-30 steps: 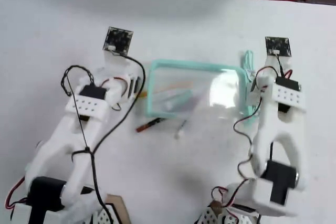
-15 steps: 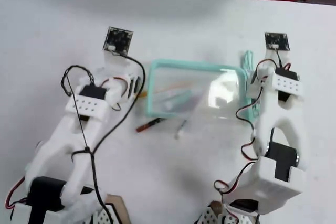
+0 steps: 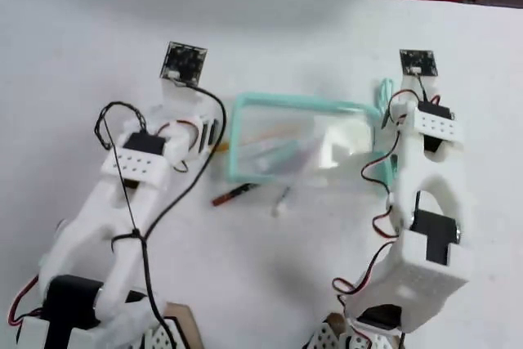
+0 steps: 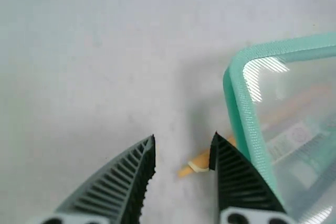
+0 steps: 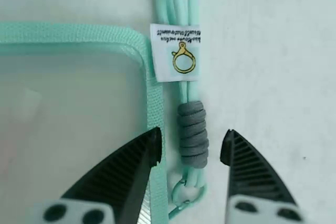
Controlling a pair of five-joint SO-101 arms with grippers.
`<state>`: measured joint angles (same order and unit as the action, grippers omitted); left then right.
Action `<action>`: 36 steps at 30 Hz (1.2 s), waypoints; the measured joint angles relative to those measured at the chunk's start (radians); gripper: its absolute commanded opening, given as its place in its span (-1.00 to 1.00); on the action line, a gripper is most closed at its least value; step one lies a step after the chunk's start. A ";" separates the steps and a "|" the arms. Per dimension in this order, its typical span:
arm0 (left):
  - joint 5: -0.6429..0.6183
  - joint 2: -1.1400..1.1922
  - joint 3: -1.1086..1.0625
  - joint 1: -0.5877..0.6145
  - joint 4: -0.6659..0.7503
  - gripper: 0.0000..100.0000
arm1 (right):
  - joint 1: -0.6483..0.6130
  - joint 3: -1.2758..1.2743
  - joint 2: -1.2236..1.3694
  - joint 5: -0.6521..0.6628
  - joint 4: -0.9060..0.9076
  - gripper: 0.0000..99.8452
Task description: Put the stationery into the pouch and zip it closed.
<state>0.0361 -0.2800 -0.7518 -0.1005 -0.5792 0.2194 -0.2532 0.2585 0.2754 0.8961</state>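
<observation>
The pouch [image 3: 294,105], clear with a mint-green rim, is laid flat in the middle of the white desk [image 3: 327,30], between the two arms. A few bits of stationery can be made out through the clear panel, but they're too blurry to be named properly. A red pen [image 3: 233,194] and a small white item [image 3: 281,200] are left out on the desk, just near of the pouch's near edge.

The left gripper [image 4: 184,139] is parked at the pouch's left edge and is opened roughly halfway. Nothing is held by it. The end of an orange pencil [image 4: 197,165] is poking out from the pouch's left side, and it's seen right beside one finger.

The right gripper [image 5: 192,132] is held over the green cord [image 5: 181,3], just right of the pouch's right edge. It's opened about as wide, with one finger on each side of the grey wrap [image 5: 193,121] on the cord, and nothing is clamped. A white tag [image 5: 175,52] is fixed to the cord a little farther along. Whether the fingers are touching the desk can't be told.
</observation>
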 measured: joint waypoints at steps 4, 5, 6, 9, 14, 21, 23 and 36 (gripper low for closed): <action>0.000 0.000 0.000 0.000 0.000 -0.65 | 0.000 0.064 0.086 0.000 -0.003 -0.61; 0.000 0.000 0.000 0.000 0.000 -0.65 | 0.000 0.081 0.100 0.000 0.000 -0.61; 0.000 0.000 0.000 0.000 0.000 -0.65 | 0.000 0.100 0.114 0.000 0.012 -0.61; 0.000 0.000 0.000 0.000 0.000 -0.65 | 0.000 0.138 0.135 0.000 0.043 -0.61; 0.000 0.000 0.000 0.000 0.000 -0.65 | 0.002 0.161 0.146 0.000 0.083 -0.69; 0.000 0.000 0.000 0.000 0.000 -0.65 | 0.041 0.164 0.152 0.141 0.095 -0.84; 0.000 0.000 0.000 0.000 0.000 -0.65 | 0.058 0.164 0.152 0.161 0.098 -0.80; 0.000 0.000 0.000 0.000 0.000 -0.65 | 0.106 0.175 0.230 0.253 0.078 -0.99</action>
<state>0.0361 -0.2800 -0.7518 -0.1005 -0.5792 0.3253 -0.0783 0.4887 0.5286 0.9743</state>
